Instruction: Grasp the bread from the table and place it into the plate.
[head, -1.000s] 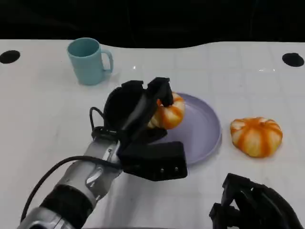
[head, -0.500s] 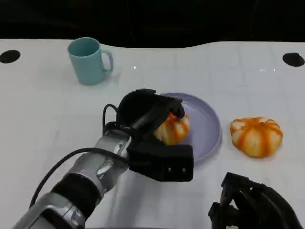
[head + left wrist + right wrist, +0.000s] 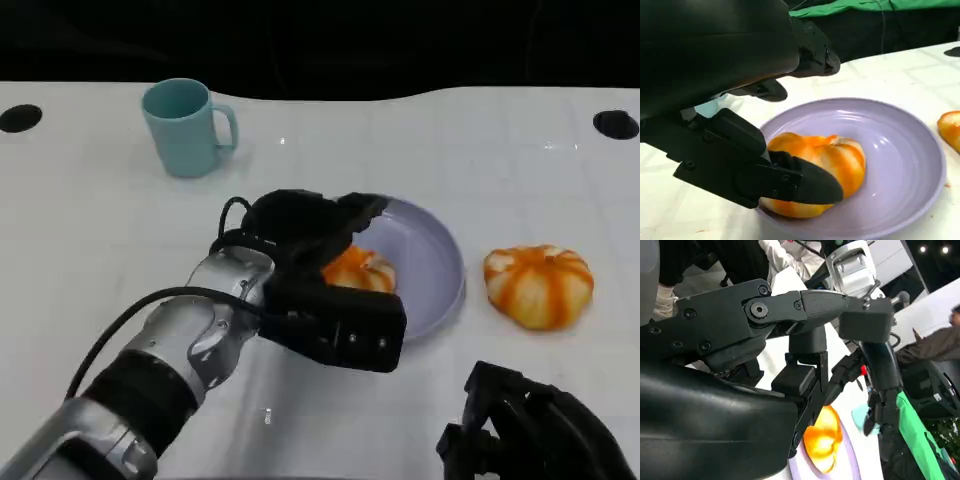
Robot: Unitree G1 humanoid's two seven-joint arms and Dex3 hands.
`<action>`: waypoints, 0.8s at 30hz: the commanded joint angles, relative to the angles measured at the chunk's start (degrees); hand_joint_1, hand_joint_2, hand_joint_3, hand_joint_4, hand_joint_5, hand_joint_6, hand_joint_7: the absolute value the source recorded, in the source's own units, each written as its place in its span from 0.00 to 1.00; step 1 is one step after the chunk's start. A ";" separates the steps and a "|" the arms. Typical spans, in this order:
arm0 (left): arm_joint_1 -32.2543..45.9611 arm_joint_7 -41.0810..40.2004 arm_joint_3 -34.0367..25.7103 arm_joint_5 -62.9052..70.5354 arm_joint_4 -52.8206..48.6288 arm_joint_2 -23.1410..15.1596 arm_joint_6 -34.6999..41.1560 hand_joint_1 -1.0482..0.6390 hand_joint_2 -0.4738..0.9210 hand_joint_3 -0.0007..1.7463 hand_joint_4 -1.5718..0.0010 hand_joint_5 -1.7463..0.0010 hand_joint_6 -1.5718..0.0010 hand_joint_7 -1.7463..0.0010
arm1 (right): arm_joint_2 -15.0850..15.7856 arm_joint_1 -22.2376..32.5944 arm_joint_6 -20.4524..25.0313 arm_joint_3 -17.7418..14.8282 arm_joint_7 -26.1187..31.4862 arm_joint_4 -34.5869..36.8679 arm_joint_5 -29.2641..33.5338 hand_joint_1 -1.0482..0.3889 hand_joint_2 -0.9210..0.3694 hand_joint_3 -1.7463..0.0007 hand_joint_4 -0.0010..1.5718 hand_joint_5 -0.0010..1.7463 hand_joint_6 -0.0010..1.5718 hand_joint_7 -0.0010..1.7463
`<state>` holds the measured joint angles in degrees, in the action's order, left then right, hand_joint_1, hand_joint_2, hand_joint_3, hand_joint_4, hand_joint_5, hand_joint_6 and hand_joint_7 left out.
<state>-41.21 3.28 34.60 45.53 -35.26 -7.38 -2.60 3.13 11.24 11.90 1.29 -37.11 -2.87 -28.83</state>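
Observation:
An orange-and-white striped bread point(image 3: 362, 270) point(image 3: 825, 160) lies on the near-left part of the lilac plate point(image 3: 432, 262) point(image 3: 900, 150). My left hand point(image 3: 300, 228) point(image 3: 740, 75) hovers over it with fingers spread. The upper fingers stand well above the bread, and the thumb lies low along its near side. A second striped bread point(image 3: 538, 285) point(image 3: 951, 127) sits on the white table to the right of the plate. My right hand point(image 3: 530, 435) point(image 3: 740, 365) rests at the table's near right and holds nothing. The right wrist view also catches the bread point(image 3: 825, 440) under my left hand point(image 3: 875, 365).
A teal mug point(image 3: 186, 127) stands at the back left, handle to the right. Two black discs point(image 3: 20, 118) point(image 3: 614, 124) sit near the far corners. Bare white table lies left of the plate and along the front edge.
My left hand carried the bread down and to the right onto the plate, then its fingers spread off the bread. The right hand stayed still.

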 commanded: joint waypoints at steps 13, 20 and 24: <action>17.75 -9.53 -13.15 -16.37 11.54 -3.13 -17.66 0.25 1.00 0.10 0.59 0.85 0.70 0.92 | 0.62 -0.07 -0.14 -0.76 -0.59 0.35 -0.70 0.22 0.00 0.87 0.56 0.92 0.51 0.78; 26.72 -5.28 -18.79 -31.94 14.58 0.31 -26.06 0.31 1.00 0.09 0.64 0.23 0.59 0.64 | 0.68 -0.11 0.02 -0.83 -0.90 0.45 -1.13 0.23 0.00 0.88 0.56 0.91 0.50 0.77; 32.45 1.23 -20.29 -41.01 18.82 1.38 -25.08 0.33 1.00 0.13 0.63 0.01 0.73 0.16 | 0.76 -0.05 -0.05 -0.82 -0.93 0.38 -1.15 0.23 0.00 0.88 0.56 0.91 0.50 0.78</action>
<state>-12.06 0.87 15.67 9.41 -19.21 -5.95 -28.28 3.13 10.99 11.97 1.17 -37.76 -2.19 -29.49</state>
